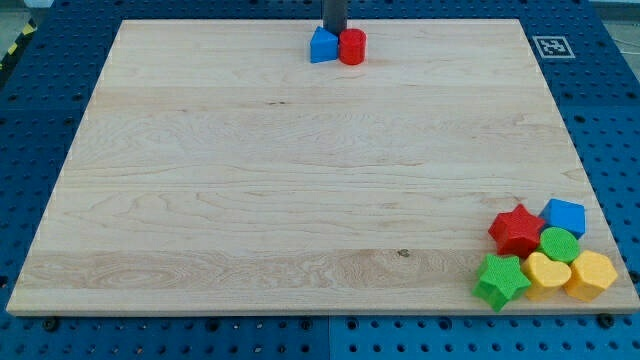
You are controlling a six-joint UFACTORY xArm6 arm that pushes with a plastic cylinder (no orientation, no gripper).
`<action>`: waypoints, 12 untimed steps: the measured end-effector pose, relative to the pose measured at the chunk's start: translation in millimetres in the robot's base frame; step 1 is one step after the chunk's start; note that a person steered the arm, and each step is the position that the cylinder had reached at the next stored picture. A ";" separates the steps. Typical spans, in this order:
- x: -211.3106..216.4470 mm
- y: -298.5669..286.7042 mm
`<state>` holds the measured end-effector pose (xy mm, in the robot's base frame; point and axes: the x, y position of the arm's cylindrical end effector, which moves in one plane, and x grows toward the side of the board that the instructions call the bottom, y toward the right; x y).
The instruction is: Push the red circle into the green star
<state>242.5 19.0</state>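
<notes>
The red circle [352,47] sits at the view's top centre of the wooden board, touching a blue block [323,45] on its left. The green star [501,281] lies at the view's bottom right corner, far from the red circle. My tip [334,31] comes down from the view's top edge just behind the blue block and the red circle, above the seam between them.
A cluster lies at the bottom right by the green star: a red star [517,230], a blue block [565,217], a green round block [559,244], a yellow heart [547,273] and a yellow block [591,274]. A marker tag [549,46] is at the board's top right corner.
</notes>
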 end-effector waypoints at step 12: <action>210.4 104.8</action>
<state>452.9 123.8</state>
